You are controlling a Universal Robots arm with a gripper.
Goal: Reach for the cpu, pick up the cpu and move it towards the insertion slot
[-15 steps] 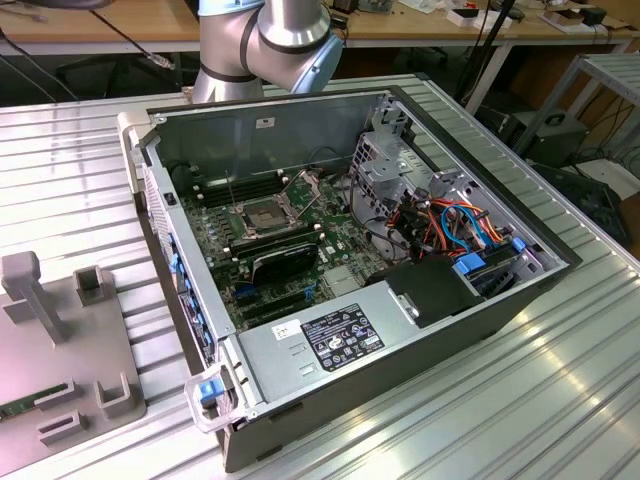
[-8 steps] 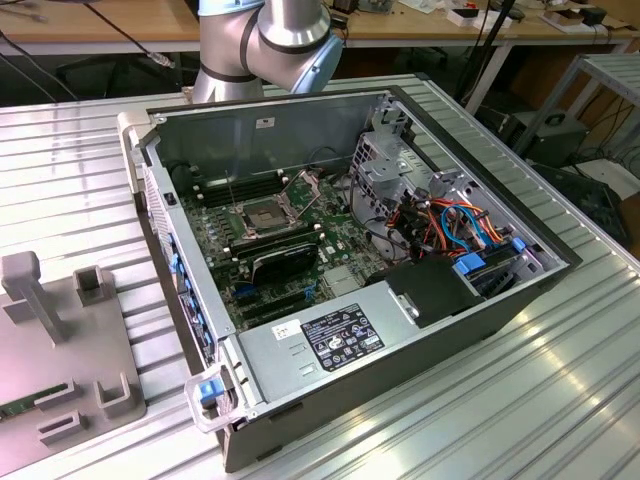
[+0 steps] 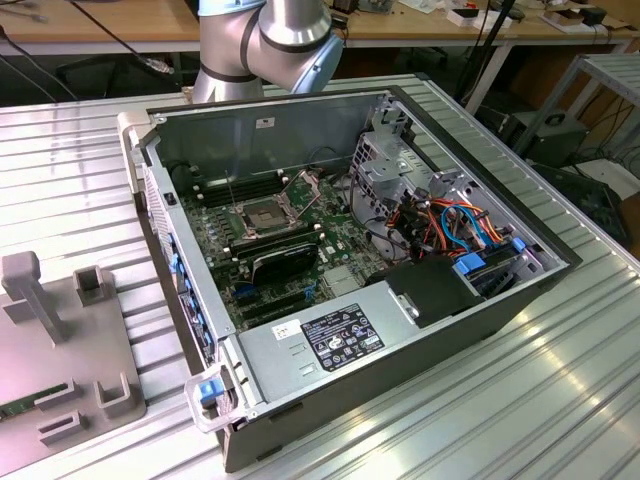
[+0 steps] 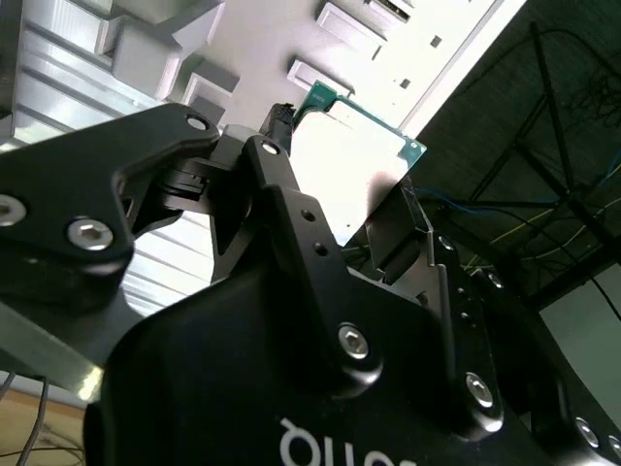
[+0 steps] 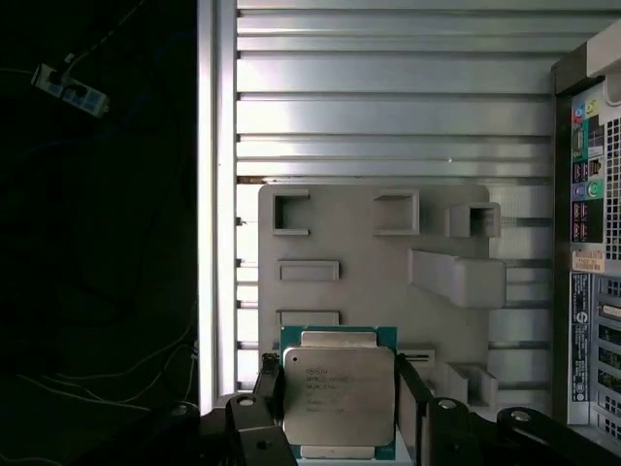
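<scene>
Cpu (image 5: 338, 393) is clamped between the fingers (image 5: 411, 400) of the gripper (image 5: 340, 416), which are closed on two opposite edges. In the first wrist view the metal lid is turned to the camera, with a green rim around it. In the second wrist view the cpu (image 4: 354, 175) is seen from the side, pinched at the fingertips. It is held over the grey plate (image 5: 378, 291), which lies on the ribbed table (image 5: 388, 116), just beside the case (image 5: 587, 243). It is not in contact with the plate. In the exterior view the slot (image 3: 258, 215) is seen inside the open case on the board, just beside the black finned block (image 3: 285, 258). Cpu is outside the case, well apart from the slot. Arm (image 3: 265, 40) is seen at the case's far side.
</scene>
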